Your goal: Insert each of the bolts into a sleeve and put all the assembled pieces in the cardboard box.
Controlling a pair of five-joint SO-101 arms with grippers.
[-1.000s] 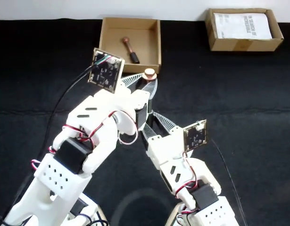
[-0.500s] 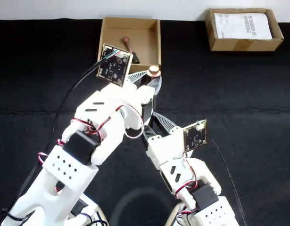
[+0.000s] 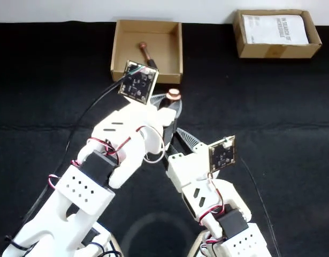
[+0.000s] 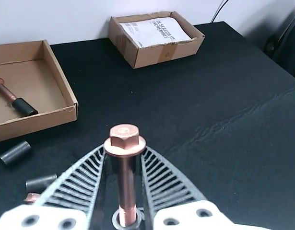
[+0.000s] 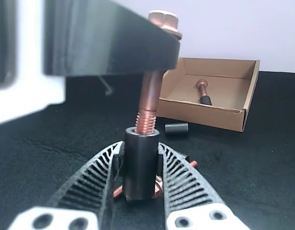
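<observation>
A copper bolt (image 4: pixel 124 177) is held upright by the left end effector (image 4: pixel 124 152). The fingers are closed narrowly on the bolt's shaft, just under its head. A black sleeve (image 5: pixel 140 165) is gripped just below it by the right end effector (image 5: pixel 140 152), which is closed on the sleeve's sides. The threaded tip of the bolt can be seen in the top opening of the sleeve, and most of the shaft is outside it.

Both parts are held above the black worktop (image 3: pixel 271 107), near the front wall of the cardboard box (image 3: pixel 119 51). One finished piece (image 3: pixel 148 56), a bolt in a sleeve, is lying inside that box. A loose sleeve (image 4: pixel 15 152) is lying on the worktop just in front of the box. A second loose sleeve (image 4: pixel 41 182) is lying near it, with a bit of a spare bolt (image 4: pixel 30 197) beside that. A second box (image 3: pixel 275 33) with a printed sheet in it is placed well apart, at the far edge.
</observation>
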